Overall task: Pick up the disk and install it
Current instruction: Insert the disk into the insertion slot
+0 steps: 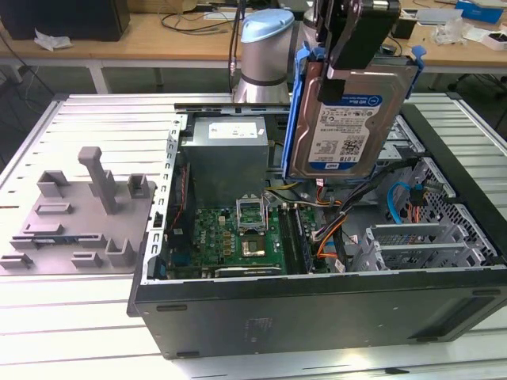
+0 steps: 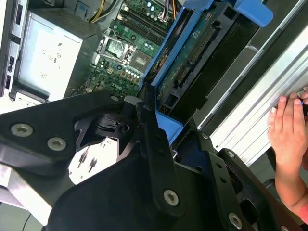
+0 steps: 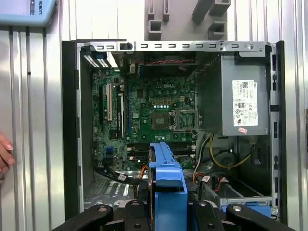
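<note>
Gripper (image 1: 339, 75) jaws are clamping the disk (image 1: 352, 119) by its upper edge, holding it upright above the open computer case (image 1: 317, 313), over the cables beside the grey drive cage (image 1: 412, 241). To my eye this carry is calling for a firm grip and clearance from the wiring. Its white-and-blue label (image 1: 342, 138) is facing outward in the exterior view. A person's hand (image 2: 288, 130) is resting on the slatted table (image 2: 250, 110).

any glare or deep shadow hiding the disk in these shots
Exterior view: the disk, clamped in the gripper, is evenly lit, label glare-free. Second wrist view: the table slats wash out white beside the disk's shaded underside. First wrist view: even light inside the computer case.
</note>
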Motion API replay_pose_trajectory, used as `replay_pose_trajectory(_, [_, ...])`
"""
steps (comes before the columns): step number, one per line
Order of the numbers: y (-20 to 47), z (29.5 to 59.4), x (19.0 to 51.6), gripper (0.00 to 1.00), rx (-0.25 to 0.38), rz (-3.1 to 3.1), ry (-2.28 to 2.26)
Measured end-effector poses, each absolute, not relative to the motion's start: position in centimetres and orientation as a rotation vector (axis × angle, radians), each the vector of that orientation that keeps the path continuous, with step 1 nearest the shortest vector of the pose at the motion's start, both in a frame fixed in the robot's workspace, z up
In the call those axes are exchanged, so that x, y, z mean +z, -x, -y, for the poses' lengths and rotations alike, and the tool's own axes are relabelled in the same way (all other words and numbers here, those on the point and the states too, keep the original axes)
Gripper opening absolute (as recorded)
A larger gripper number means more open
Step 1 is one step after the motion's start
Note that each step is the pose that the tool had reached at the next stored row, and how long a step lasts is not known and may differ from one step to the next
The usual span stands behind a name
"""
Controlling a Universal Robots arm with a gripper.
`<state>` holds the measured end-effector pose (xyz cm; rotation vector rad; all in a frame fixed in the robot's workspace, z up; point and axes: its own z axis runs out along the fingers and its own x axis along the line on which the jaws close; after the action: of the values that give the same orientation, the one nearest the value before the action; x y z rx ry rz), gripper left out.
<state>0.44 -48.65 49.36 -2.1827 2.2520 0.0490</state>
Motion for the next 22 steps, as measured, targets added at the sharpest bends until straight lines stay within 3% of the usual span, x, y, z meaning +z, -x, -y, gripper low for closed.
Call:
replay_pose_trajectory(14, [-1.2,49.5,49.4,0.37,0.034,-2.243,2.174])
replay_pose_trajectory(22, [-1.7,50.8,49.4,0.37,0.055,-2.232,2.163])
